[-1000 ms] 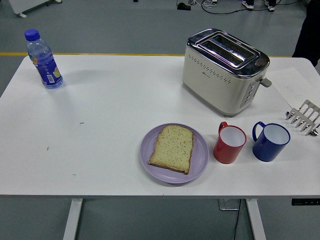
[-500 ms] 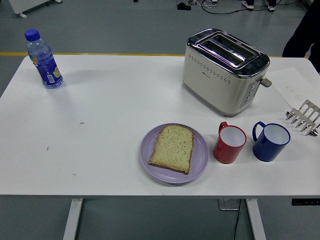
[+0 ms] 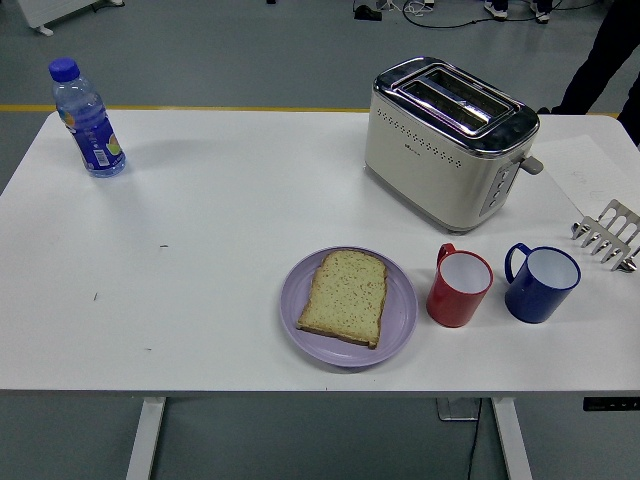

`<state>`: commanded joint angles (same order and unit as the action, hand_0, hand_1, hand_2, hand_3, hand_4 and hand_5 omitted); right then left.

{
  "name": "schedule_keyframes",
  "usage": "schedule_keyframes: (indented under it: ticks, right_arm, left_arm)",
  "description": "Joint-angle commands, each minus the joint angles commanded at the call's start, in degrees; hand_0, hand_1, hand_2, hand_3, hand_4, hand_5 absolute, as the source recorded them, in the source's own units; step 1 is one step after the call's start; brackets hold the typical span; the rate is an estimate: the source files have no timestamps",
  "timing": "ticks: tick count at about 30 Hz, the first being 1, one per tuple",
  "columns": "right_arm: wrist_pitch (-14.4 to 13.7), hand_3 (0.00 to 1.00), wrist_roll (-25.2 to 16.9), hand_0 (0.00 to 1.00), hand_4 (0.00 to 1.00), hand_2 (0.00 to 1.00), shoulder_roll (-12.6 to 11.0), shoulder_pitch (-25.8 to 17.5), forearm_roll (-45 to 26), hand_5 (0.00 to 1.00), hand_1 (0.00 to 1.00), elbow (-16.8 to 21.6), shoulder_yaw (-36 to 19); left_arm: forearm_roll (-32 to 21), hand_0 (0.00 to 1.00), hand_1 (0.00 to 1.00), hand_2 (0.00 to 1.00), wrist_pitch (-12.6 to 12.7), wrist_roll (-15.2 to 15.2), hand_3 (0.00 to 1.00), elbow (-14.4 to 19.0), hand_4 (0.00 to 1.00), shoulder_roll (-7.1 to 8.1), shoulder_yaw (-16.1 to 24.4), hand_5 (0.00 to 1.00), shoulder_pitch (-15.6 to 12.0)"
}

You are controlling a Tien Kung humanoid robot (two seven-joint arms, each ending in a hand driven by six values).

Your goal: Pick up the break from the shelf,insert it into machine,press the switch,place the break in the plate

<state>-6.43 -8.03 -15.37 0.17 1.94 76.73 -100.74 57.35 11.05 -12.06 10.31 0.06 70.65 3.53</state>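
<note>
The bread (image 3: 345,297) lies flat on the purple plate (image 3: 404,318), a single slice with its browner crust along the near and right edges. The plate sits on the white table (image 3: 220,250) near the front edge, at about 6 o'clock from the table's middle.

The toaster (image 3: 448,140) stands toward the back of the table, at roughly 1 o'clock from the plate and well apart from it. It is cream with a chrome top, turned at an angle so that its two slots run toward 4 o'clock. Both slots look dark, and no bread shows in them. Its lever (image 3: 531,164) sticks out from the right end, in the upper part of its slot.

Just beside the plate at 3 o'clock stands a red mug (image 3: 460,286), handle pointing toward 11 o'clock. A blue mug (image 3: 542,283) stands near it, further toward 3 o'clock, apart from the red one, handle to the left. Both are upright with white insides.

The metal rack (image 3: 608,235) rests at the table's right edge, at 2 o'clock from the blue mug, its slots bare.

A water bottle (image 3: 88,120) with a blue cap stands upright at the far left corner, at 10 o'clock from the plate.

A person's dark trouser leg (image 3: 602,55) shows at the top right, beyond the table.

Neither robot hand is in view, so their state cannot be told.
</note>
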Motion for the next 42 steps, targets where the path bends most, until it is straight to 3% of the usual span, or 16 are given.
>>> schedule_keyframes:
  ticks: [6,42]
  right_arm:
    - [-0.07,0.661,-0.17,0.702,0.511,0.71,0.01,0.11,-0.02,0.249,0.669,0.13,-0.2]
    - [1.14,0.628,-0.41,0.686,0.501,0.688,1.21,0.25,-0.59,0.246,0.652,0.46,-0.68]
  left_arm:
    - [-1.32,0.703,0.719,0.793,-1.7,0.39,0.758,0.0,0.551,0.06,0.2,0.998,-0.06]
    - [0.56,0.689,0.693,0.769,-0.51,1.3,0.724,0.0,0.554,0.03,0.89,0.998,0.27]
